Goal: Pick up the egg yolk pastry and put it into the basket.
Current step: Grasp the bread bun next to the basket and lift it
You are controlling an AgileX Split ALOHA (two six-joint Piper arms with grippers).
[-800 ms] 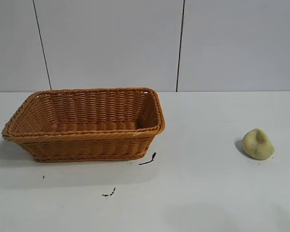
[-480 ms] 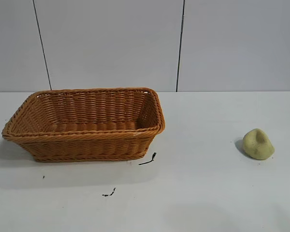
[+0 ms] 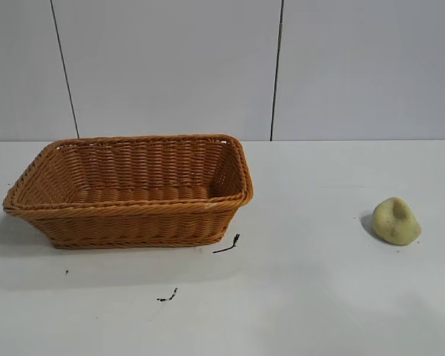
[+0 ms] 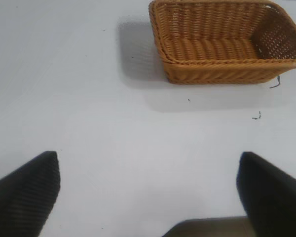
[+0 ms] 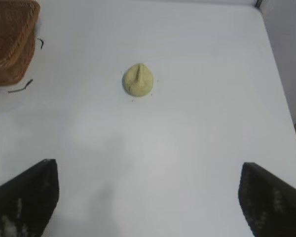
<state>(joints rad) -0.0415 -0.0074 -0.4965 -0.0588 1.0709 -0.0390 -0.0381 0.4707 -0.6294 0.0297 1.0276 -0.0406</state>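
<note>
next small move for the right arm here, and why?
Probably advance the right gripper toward the egg yolk pastry and lower over it. Its fingers are open with only bare table between them, and the pastry lies ahead of them, untouched and well apart from the basket. The left gripper sits open on the basket's side, farther from the pastry.

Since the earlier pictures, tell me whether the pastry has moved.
No. The pastry sits at the same spot on the table, equally far right of the basket as before.
</note>
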